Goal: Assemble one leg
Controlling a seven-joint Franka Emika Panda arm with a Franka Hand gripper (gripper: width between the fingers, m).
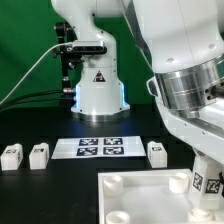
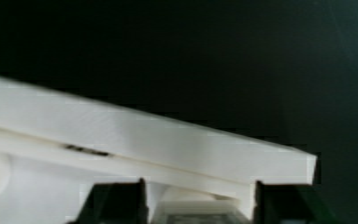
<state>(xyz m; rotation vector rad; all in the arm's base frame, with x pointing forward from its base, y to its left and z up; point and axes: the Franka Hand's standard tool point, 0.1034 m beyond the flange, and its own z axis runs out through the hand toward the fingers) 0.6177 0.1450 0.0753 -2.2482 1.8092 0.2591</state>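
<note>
Exterior view: leg (image 1: pixel 200 182) at the exterior view's right, above a corner of white panel (image 1: pixel 140 190); three spare legs (image 1: pixel 38 153) on worktop (image 1: pixel 60 185), flanking marker board (image 1: pixel 100 148). Wrist view: claw (image 2: pixel 201 188) clenched on leg, panel edge just beyond.

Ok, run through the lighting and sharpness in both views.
Exterior view: evenly lit, a bluish glow on the robot base, the near arm soft and washed out; marker board tags legible. Wrist view: the white panel is blurred and bright against black; the tool is a dark silhouette.
</note>
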